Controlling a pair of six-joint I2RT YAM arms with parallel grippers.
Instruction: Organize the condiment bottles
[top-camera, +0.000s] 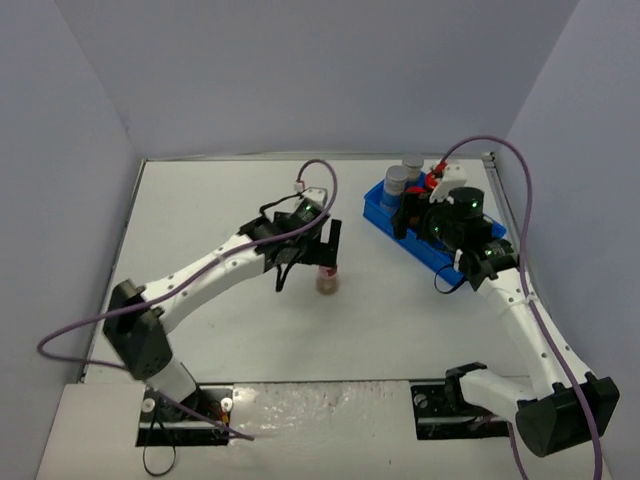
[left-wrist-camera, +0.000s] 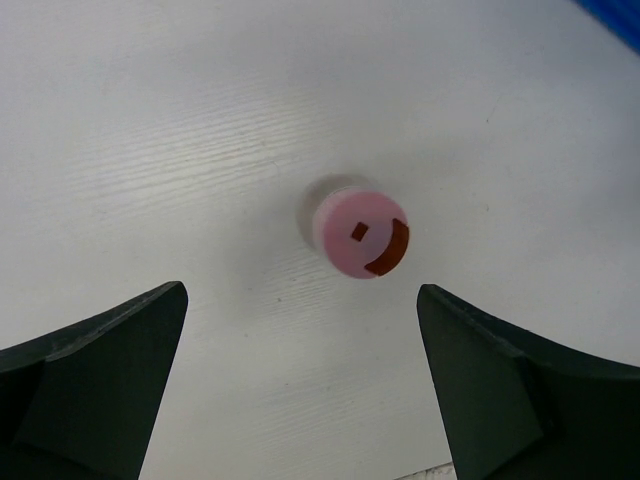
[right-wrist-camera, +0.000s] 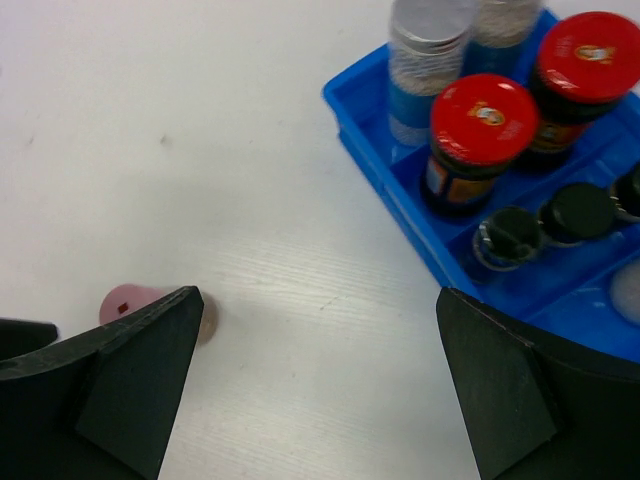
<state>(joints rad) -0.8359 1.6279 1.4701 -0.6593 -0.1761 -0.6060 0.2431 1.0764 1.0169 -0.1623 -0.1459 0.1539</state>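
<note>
A pink-lidded jar (left-wrist-camera: 362, 235) stands alone on the white table, also in the top view (top-camera: 327, 281) and the right wrist view (right-wrist-camera: 130, 302). My left gripper (left-wrist-camera: 302, 295) is open and empty just above and short of it, in the top view (top-camera: 308, 260). My right gripper (right-wrist-camera: 320, 296) is open and empty over the table beside the blue tray (right-wrist-camera: 372, 165), in the top view (top-camera: 432, 240). In the tray stand two red-lidded jars (right-wrist-camera: 484, 120) (right-wrist-camera: 590, 55), two grey-capped blue-labelled jars (right-wrist-camera: 430, 30) (right-wrist-camera: 500, 15), tiny dark-capped jars (right-wrist-camera: 510, 235) (right-wrist-camera: 578, 212), and a cream lid (right-wrist-camera: 628, 295) at the frame edge.
The blue divided tray (top-camera: 392, 232) lies at the back right, close to the right wall. Grey walls enclose the table on three sides. Purple cables loop over both arms.
</note>
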